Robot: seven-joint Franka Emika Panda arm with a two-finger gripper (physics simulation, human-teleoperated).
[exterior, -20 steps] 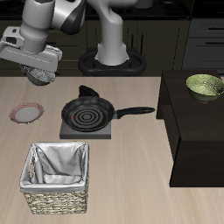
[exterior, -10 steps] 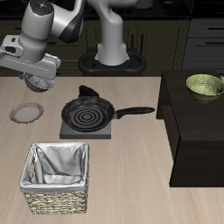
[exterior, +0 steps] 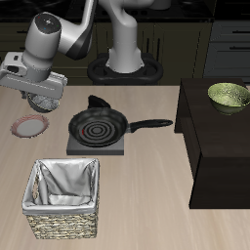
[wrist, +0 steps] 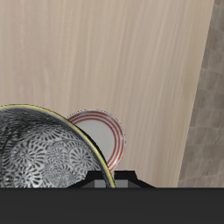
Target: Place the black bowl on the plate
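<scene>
Hanging above the wooden table (exterior: 146, 186), the gripper (exterior: 43, 103) is seen closed on the rim of the black bowl (exterior: 44, 104), which is held clear of the tabletop, above the plate (exterior: 27, 126) and slightly to one side of it. From the gripper's own camera the bowl's speckled grey-silver inside (wrist: 44, 153) fills much of the picture, and the plate (wrist: 103, 133), with its reddish-pink rim and pale centre, is partly covered by the bowl's edge while its remaining part shows beyond it. How far apart the fingers stand cannot be judged exactly, since only their dark base is visible against the bowl's rim. The plate is laid flat on the table near one side edge. Beside the plate, toward the table's middle, a black frying pan (exterior: 96, 125) with a dark spiral pattern inside is set on a grey stove plate (exterior: 98, 144), its long handle (exterior: 151, 124) pointed away from the plate. Nearer the table's front edge than the plate, a woven basket (exterior: 63, 221) with a pale cloth lining is placed. Far from the plate, across the table, an olive-green bowl (exterior: 229, 95) is rested on a dark cabinet (exterior: 220, 156).
</scene>
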